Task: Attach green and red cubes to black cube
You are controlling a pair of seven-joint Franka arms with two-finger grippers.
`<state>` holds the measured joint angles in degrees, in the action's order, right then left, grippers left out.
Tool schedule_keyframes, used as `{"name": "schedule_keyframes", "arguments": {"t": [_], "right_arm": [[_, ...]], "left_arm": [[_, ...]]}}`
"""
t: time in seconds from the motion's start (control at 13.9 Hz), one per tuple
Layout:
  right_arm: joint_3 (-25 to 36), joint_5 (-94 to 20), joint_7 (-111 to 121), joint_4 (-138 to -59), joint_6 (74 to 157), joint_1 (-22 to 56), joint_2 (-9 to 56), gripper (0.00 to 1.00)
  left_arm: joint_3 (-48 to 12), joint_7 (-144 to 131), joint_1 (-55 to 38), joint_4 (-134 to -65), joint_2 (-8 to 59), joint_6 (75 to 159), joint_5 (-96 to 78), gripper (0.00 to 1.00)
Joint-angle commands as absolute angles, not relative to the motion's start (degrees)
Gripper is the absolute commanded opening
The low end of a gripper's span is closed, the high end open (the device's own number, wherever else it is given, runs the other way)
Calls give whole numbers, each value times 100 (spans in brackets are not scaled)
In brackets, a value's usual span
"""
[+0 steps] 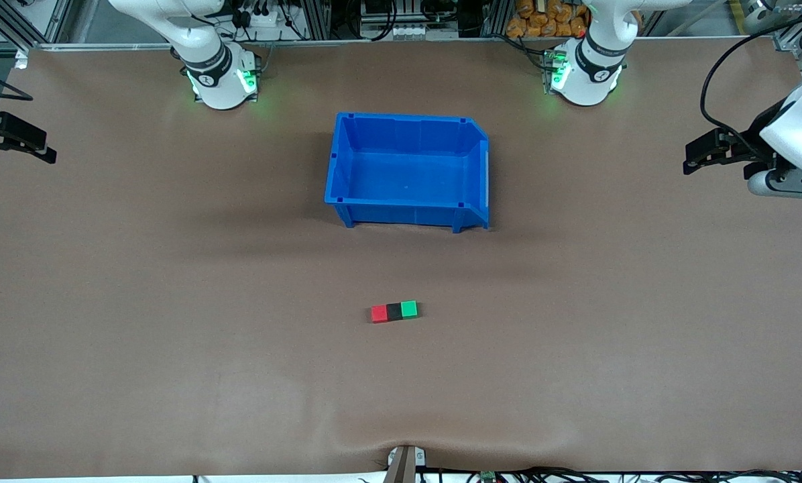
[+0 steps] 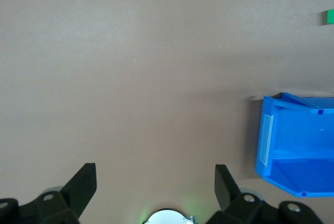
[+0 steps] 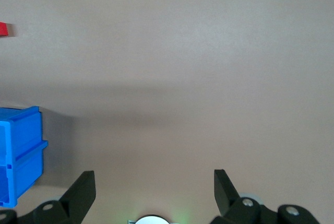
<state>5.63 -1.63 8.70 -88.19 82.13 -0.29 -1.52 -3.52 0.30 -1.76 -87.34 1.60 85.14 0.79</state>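
The 3 cubes sit in a row on the brown surface, touching side by side. The black cube is in the middle. The red cube is stuck on at the right arm's end, the green cube at the left arm's end. The row is nearer the front cam than the blue bin, w/ bare surface between.

Both arms wait, pulled way out to the ends of the surface. The left gripper hangs over its end, fingers spread wide, holding nothing. The right gripper hangs over the other end, also spread wide & holding nothing.
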Motion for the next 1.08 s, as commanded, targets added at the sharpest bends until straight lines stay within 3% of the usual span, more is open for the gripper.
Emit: {"name": "schedule_keyframes", "arguments": {"t": [0.0, 1.01], "right_arm": [[492, -132, 896, -8815, 8191, -88, -193, 100], [492, -141, 888, -8815, 8174, -88, -185, 100]], "left_arm": [[-360, 62, -123, -8666, 70, 8253, 79, 100], [-404, -97, -158, -8683, 9, 8262, 79, 100]]}}
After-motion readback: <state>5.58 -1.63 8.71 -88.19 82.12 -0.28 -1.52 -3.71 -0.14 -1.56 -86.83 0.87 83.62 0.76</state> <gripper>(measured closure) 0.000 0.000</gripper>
